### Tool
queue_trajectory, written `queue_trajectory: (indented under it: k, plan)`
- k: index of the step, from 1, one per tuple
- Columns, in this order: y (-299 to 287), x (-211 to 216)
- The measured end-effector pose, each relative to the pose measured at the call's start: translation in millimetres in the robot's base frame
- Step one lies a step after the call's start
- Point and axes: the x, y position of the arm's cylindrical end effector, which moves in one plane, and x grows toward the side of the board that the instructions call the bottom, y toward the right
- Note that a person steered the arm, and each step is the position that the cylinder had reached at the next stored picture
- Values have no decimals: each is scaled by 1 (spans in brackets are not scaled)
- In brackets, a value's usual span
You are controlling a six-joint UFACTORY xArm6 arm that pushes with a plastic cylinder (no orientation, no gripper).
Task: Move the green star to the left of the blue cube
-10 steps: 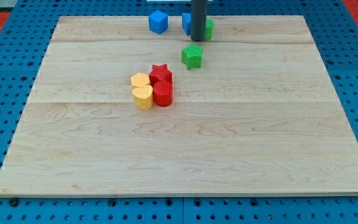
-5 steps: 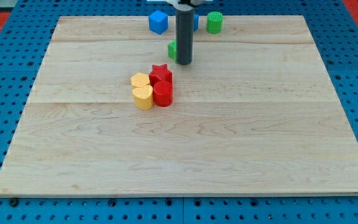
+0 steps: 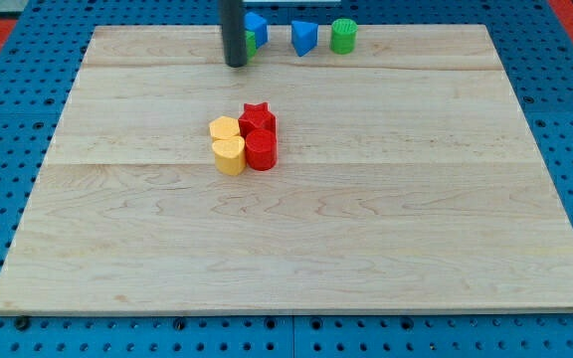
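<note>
My tip [image 3: 236,65] touches the green star [image 3: 252,44] beside the blue cube [image 3: 258,25].

One camera looks down at a slant over the whole wooden board [image 3: 296,249] from its near edge.

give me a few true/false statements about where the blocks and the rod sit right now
1. My tip is near the board's top edge. True.
2. The green star sits in the open at the board's middle. False: only a sliver of green shows, right of the rod, against the blue cube.
3. The green cylinder is the rightmost block in the top row. True.
4. The two red blocks lie far from the yellow blocks. False: they cluster together, touching.
5. The blue triangular block lies left of the blue cube. False: it lies to its right.
</note>
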Motion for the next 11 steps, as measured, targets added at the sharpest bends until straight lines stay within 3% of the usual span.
queue_trajectory:
  k: [1,2,3,4,5,6,7,8,11]
  plan:
    - [-44,1]
    - [-54,36]
    - [28,57]
    - [68,29]
    - [65,3]
    - [52,-9]
    - [0,-23]
    - [-34,-25]
    - [-35,-26]
